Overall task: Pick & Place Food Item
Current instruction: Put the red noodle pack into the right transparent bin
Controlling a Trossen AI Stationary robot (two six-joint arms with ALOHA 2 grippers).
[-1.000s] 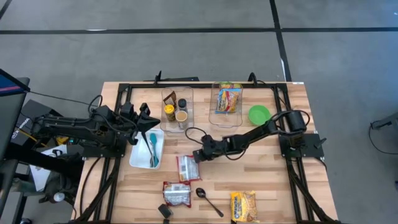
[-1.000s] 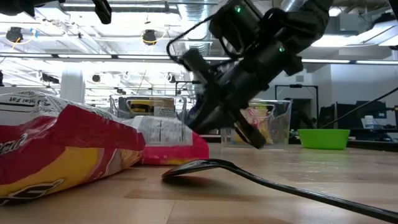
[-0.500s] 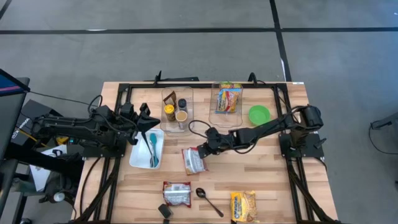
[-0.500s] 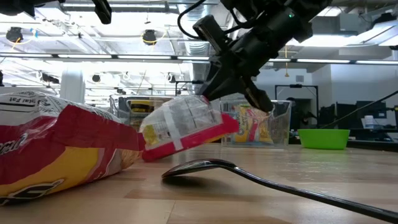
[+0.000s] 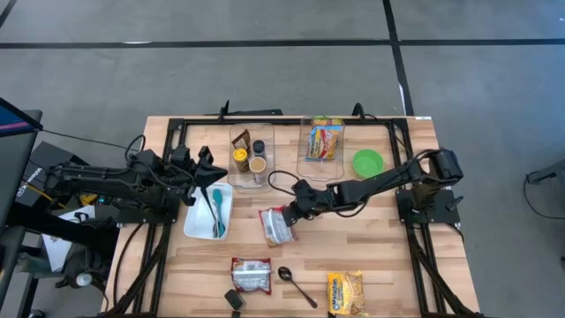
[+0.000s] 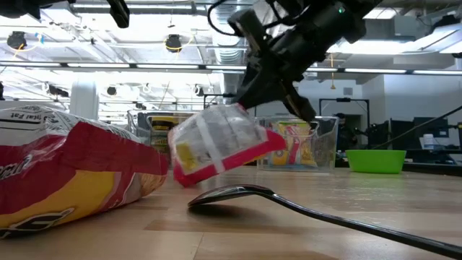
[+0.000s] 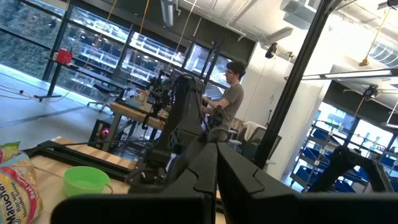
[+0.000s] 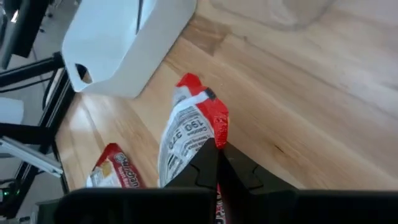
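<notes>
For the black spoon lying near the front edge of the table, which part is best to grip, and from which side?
Probably the thin handle of the black spoon, from straight above. It lies flat on bare wood, angled away from the bowl end, with free space on both sides for the fingers.

In the low view, the red and yellow packet at the left is cut off by the frame's left and bottom edges, and the spoon runs out at the lower right, its handle end unseen. The print on the lifted red and white packet is only partly readable. In the left wrist view, a snack bag is cropped at the lower left. In the high view, the small jars in the clear bin at centre top are too small to identify, as is the dark object at the bottom edge.
</notes>
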